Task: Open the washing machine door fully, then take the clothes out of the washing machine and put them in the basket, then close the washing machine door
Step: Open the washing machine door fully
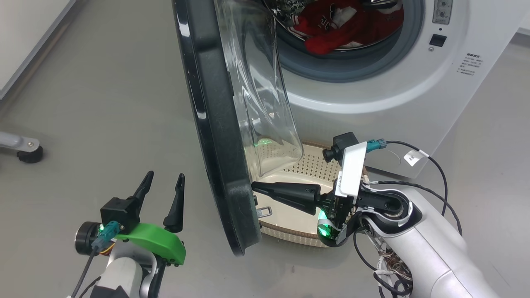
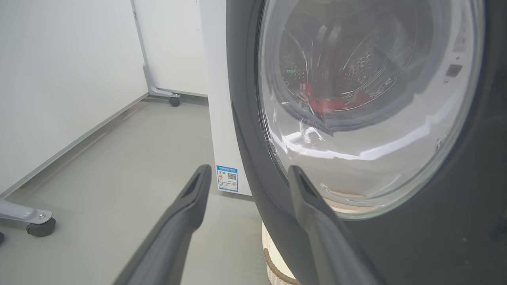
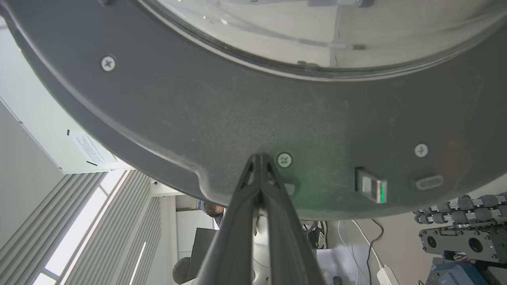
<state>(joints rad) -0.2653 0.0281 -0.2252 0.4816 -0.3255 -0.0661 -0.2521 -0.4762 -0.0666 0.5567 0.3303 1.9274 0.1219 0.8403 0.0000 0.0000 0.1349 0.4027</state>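
Observation:
The washing machine door (image 1: 215,136) stands part open, seen edge-on, its glass bowl (image 1: 261,95) bulging toward the white washing machine (image 1: 372,95). Red clothes (image 1: 348,25) lie in the drum. The cream basket (image 1: 308,165) sits on the floor under the door. My right gripper (image 1: 254,187) is shut, its tips pressed against the door's inner black face (image 3: 198,118) beside a screw, holding nothing. My left gripper (image 1: 165,176) is open on the outer side of the door, apart from it. In the left wrist view the door (image 2: 435,217) is just right of my left gripper (image 2: 247,174), and the clothes (image 2: 328,105) show through the glass.
A castor foot (image 1: 22,149) of a white panel stands at the left on the grey floor. The door latch (image 3: 372,190) sits right of my shut fingertips. A blue label (image 2: 227,178) marks the machine's side. Cables trail from my right wrist (image 1: 430,165).

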